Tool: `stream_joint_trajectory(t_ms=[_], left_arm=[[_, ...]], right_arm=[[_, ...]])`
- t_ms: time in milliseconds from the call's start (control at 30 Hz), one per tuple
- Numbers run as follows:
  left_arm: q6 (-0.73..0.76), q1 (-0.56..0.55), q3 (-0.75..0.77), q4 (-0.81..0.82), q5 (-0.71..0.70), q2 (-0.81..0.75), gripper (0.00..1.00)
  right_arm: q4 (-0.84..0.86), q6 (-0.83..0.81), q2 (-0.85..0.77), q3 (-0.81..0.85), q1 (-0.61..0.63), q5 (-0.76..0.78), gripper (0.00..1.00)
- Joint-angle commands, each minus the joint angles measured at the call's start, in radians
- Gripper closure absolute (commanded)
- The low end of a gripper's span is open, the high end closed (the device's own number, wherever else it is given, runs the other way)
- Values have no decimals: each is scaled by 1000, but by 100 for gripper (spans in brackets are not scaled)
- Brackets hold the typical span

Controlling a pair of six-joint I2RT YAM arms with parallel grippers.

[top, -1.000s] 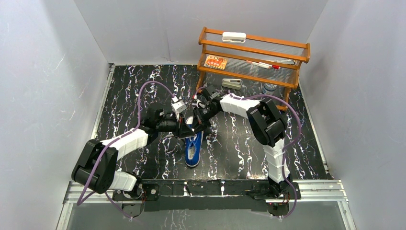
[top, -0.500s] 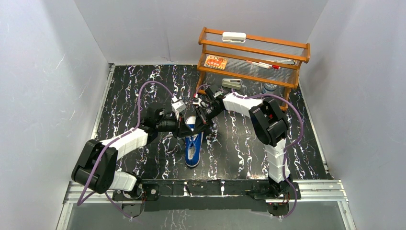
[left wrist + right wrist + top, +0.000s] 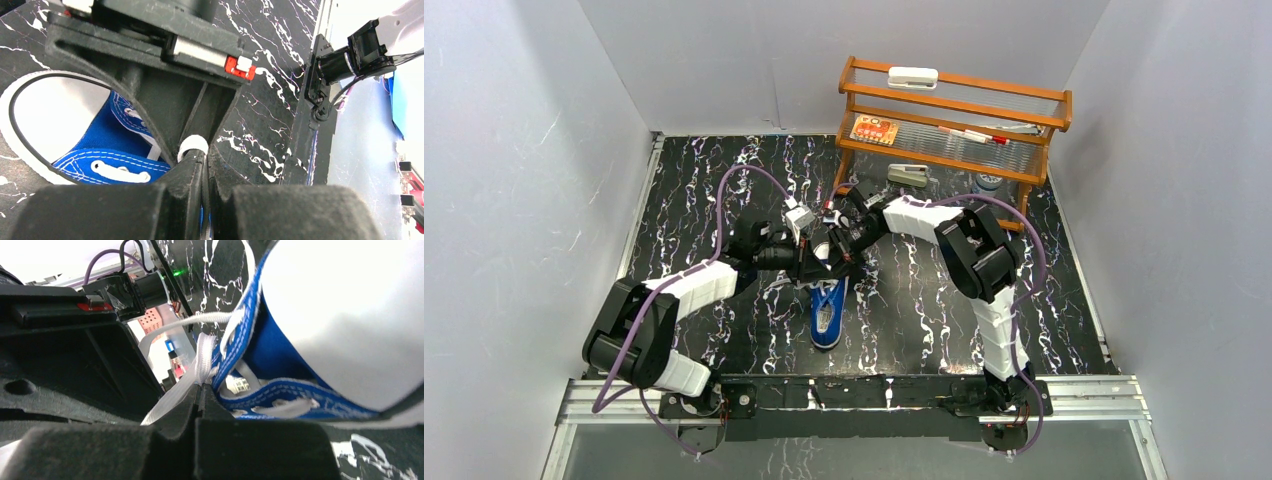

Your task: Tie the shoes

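A blue sneaker point(image 3: 827, 312) with a white toe cap point(image 3: 47, 117) lies in the middle of the black marbled table, toe end away from the arm bases. Both grippers meet over its laced front. My left gripper point(image 3: 204, 156) is shut on a white lace loop point(image 3: 193, 145), with the right gripper's black body directly ahead of it. My right gripper point(image 3: 200, 390) is shut on a flat white lace strand point(image 3: 172, 395) that runs up to the shoe's eyelets point(image 3: 280, 407). From above, the left gripper point(image 3: 809, 263) and right gripper point(image 3: 839, 248) nearly touch and hide the knot area.
A wooden rack point(image 3: 954, 110) stands at the back right, holding a white box, a card and markers. Below it lie a white stapler-like object point(image 3: 909, 175) and a tape roll point(image 3: 987, 182). Grey walls close in three sides. A metal rail point(image 3: 854, 395) runs along the near edge.
The right gripper barely moved and stayed beside the left gripper. The left arm's elbow shifted slightly forward. Both grippers stayed shut on the laces.
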Motion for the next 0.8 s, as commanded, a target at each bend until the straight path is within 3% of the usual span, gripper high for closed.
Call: stream_joint_trajectory(t_ms=[0, 167, 333, 567, 633, 767], left_arm=[[20, 1, -23, 18, -21, 7, 97], [17, 2, -25, 12, -4, 33, 97], [-5, 2, -35, 43, 17, 36, 97], [-4, 2, -14, 9, 39, 32, 97], [-4, 2, -8, -8, 37, 16, 97], [-2, 2, -11, -21, 28, -24, 97]], right_arm=[[-79, -1, -89, 23, -13, -23, 95], [-242, -48, -94, 109, -14, 140, 76], [-369, -82, -89, 172, -15, 265, 64], [-514, -171, -85, 274, -29, 434, 34], [-498, -173, -102, 236, -54, 415, 32], [-253, 11, -195, -8, -99, 212, 35]])
